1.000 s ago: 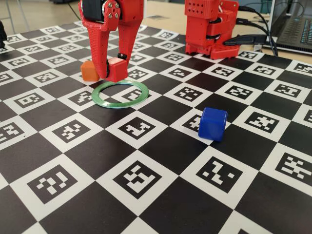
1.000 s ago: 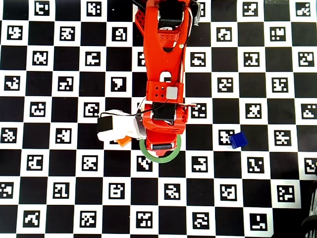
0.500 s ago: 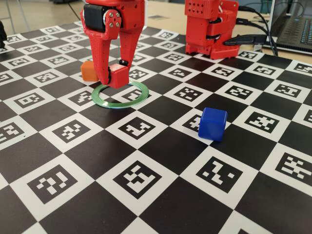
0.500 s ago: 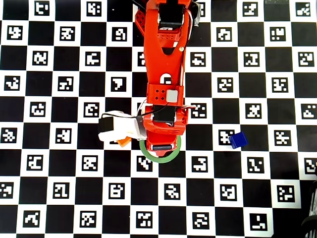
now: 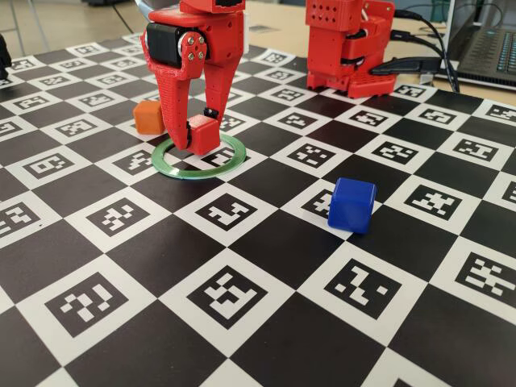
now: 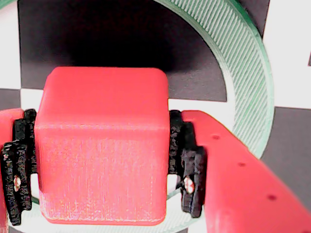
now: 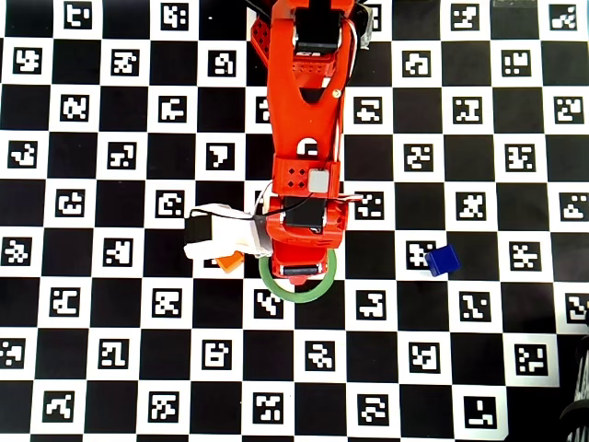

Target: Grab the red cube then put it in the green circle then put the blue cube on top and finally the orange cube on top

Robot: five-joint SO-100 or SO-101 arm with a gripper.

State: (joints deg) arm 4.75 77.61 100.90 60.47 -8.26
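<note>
Your arm reaches out from base, wrist bent down, gripper [image 5: 193,139] pointing almost straight at board right over green circle [image 5: 198,156]. Jaws clamped on red cube [image 6: 103,145], black pads [image 6: 187,162] pressing both sides. Cube sits low inside ring's far part in fixed view; can't tell if it touches board. Orange cube [image 5: 148,116] just behind ring, to its left. Blue cube [image 5: 351,205] well apart from ring, to its right and nearer camera.
</note>
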